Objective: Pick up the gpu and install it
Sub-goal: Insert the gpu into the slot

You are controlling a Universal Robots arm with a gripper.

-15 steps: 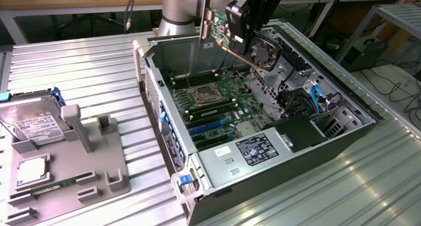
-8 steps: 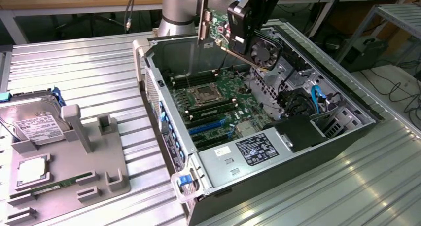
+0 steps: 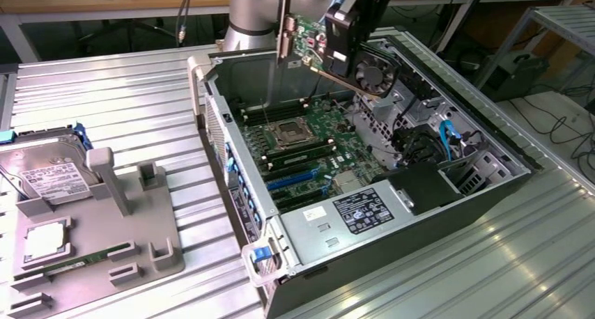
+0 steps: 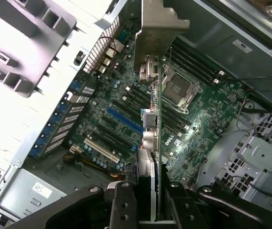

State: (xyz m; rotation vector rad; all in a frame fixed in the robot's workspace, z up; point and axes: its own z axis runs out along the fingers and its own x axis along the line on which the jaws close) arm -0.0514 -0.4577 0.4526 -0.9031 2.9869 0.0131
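The gpu (image 3: 311, 44) hangs tilted above the far end of the open computer case (image 3: 483, 193), green board toward the exterior view's left, its fan (image 3: 377, 72) on the dark side and its silver bracket (image 3: 283, 26) pointing down. My gripper (image 3: 349, 9) is shut on its upper part. In the wrist view the gpu (image 4: 156, 124) appears edge-on between my two black fingers (image 4: 124, 205), with my gripper (image 4: 152, 212) clamped on it and the bracket (image 4: 159, 24) at the far end. It hovers over the motherboard (image 4: 207, 119), apart from it, beside the blue slot (image 4: 126, 119).
The case lies on its side on a ribbed metal table (image 3: 121, 103). Inside are the CPU socket (image 3: 288, 131), blue slots (image 3: 292, 180), a power supply (image 3: 372, 207) and blue cables (image 3: 446, 141). A grey fixture (image 3: 121, 228) at the exterior view's left holds a hard drive (image 3: 51, 176) and memory stick (image 3: 79, 260).
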